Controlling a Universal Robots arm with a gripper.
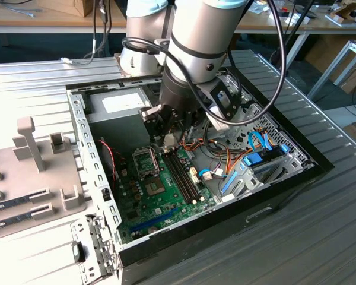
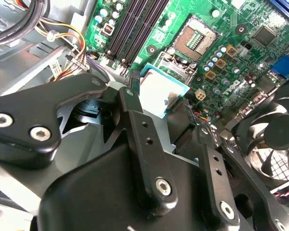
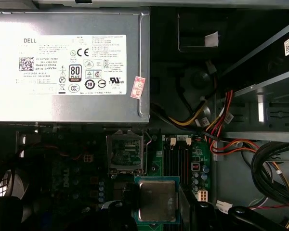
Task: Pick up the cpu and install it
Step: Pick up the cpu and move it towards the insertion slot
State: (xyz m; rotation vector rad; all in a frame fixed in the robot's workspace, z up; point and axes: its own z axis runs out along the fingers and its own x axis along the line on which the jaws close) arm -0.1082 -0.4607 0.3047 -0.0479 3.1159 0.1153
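Observation:
The cpu [image 2: 161, 92], a small flat square chip with a silver top and a thin green rim, hangs above the green motherboard [image 1: 166, 199] inside the open computer case. My gripper [image 2: 156, 96] is shut on it, with a black finger [image 2: 135, 113] against each of two opposite edges. The first wrist view shows the cpu [image 3: 156, 199] held level, close beside the open square socket [image 3: 125, 153]. In the exterior view my gripper [image 1: 168, 138] hovers just behind the socket [image 1: 147, 163].
A grey power-supply box [image 3: 67, 62] sits at the case's back wall. Long black memory slots [image 1: 182, 172] run beside the socket. Bundled cables [image 1: 225, 157] and a drive cage [image 1: 258, 169] take up the exterior view's right. A fan [image 2: 274, 139] is close by. A grey fixture [image 1: 29, 196] lies outside the case.

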